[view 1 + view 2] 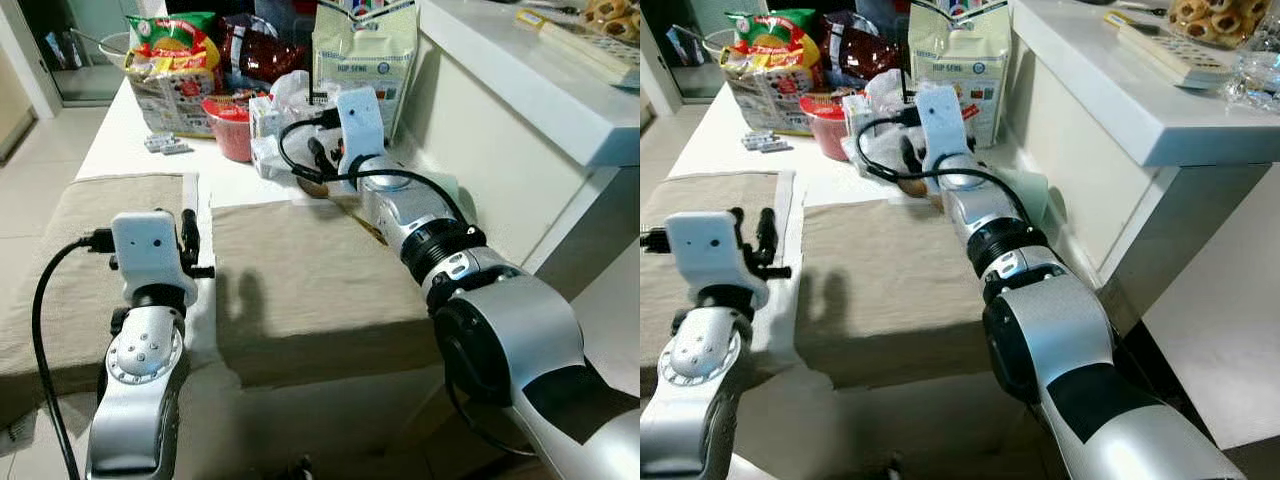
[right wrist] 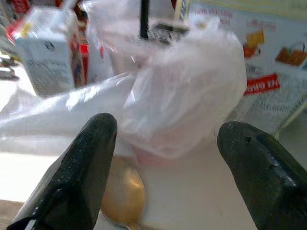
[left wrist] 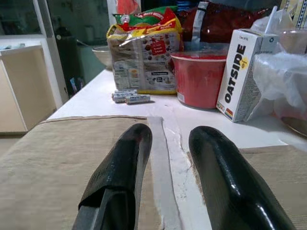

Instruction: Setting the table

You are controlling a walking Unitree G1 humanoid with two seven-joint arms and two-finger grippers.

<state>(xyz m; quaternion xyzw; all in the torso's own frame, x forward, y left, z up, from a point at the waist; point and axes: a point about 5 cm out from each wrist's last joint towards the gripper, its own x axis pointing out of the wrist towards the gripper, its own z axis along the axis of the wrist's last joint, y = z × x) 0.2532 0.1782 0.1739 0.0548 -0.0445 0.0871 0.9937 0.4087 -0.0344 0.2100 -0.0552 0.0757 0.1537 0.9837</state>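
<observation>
Reaching far over the table, the right gripper (image 2: 163, 158) has its fingers wide apart just above a golden metal spoon (image 2: 122, 194) beside a crinkly clear plastic bag (image 2: 177, 105). The left gripper (image 3: 168, 182), fingers a little apart, hovers between two beige cloth placemats (image 1: 300, 275). Both mats lie flat, with no dishes on them yet and the spoon lying partly on the right one.
</observation>
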